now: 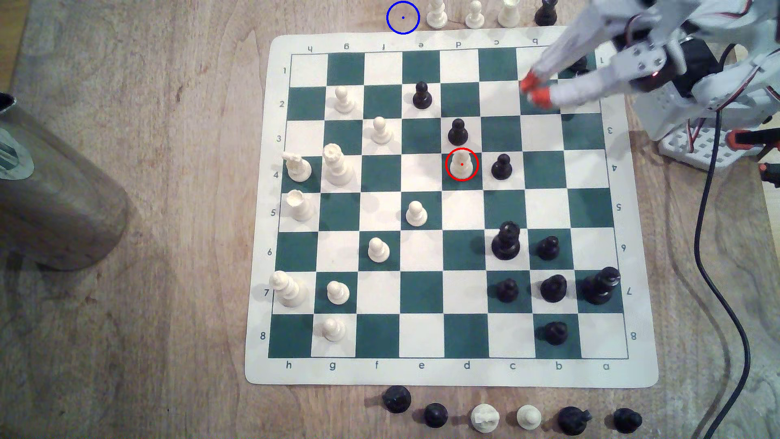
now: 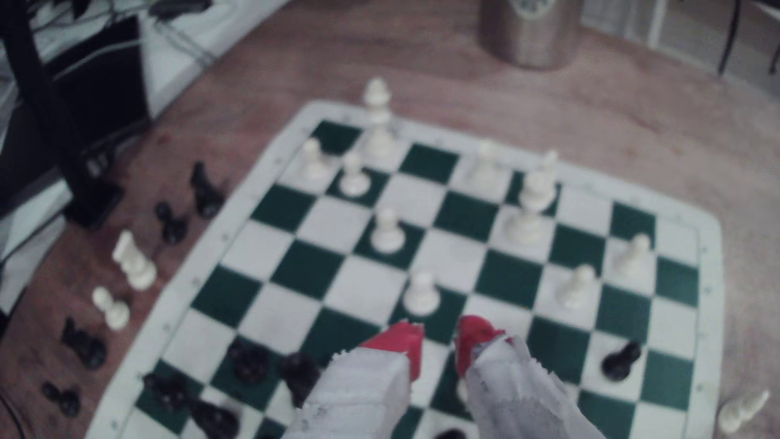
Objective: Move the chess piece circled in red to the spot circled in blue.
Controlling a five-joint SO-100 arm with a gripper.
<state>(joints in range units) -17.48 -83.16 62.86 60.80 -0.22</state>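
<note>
Over the board's far corner: approach step, nothing picked up yet.
Gripper [image 1: 532, 90] hangs near sq b2 w/ its red-tipped fingers [image 2: 407, 344] slightly apart, a narrow gap btwn them, pinching nothing. White piece circled in red [image 1: 461, 163] stands upright on d4, apart from the gripper; black pawn [image 1: 457, 131] on the next sq toward the gripper, another black pawn [image 1: 501, 166] just beside on c4. Next move prob calls for wider fingers, lowering around the piece's neck w/o knocking those 2. Blue-ringed spot [image 1: 402, 17] is bare wood off the chess mat [image 1: 447, 373], beside captured pieces. Metal cylinder [image 1: 55, 202] lies at exterior view's left; contents can't tell.
</note>
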